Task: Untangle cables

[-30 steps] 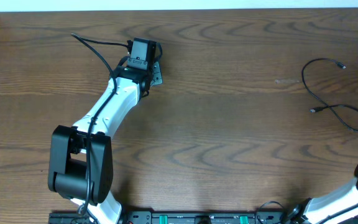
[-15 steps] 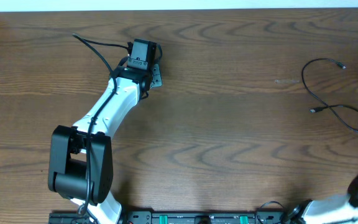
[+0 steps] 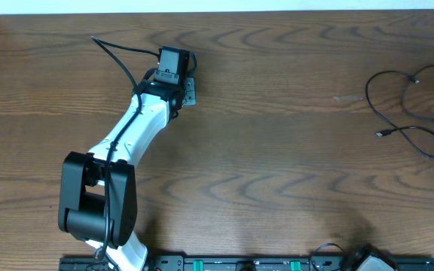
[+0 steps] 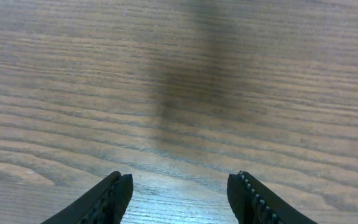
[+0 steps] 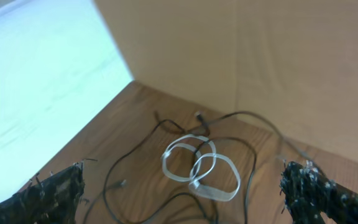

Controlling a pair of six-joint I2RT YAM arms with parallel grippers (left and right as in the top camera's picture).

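Here, left hand point(image 4: 179, 190) is held spread over counter point(image 4: 179, 74); right hand point(image 5: 182, 185) is spread wide, clear of white cable point(image 5: 199, 163) looped amid black cables point(image 5: 252, 163).

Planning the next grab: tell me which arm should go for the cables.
Right. Its open jaws face the white cable and black cables; the left arm hovers over bare wood, far from them.
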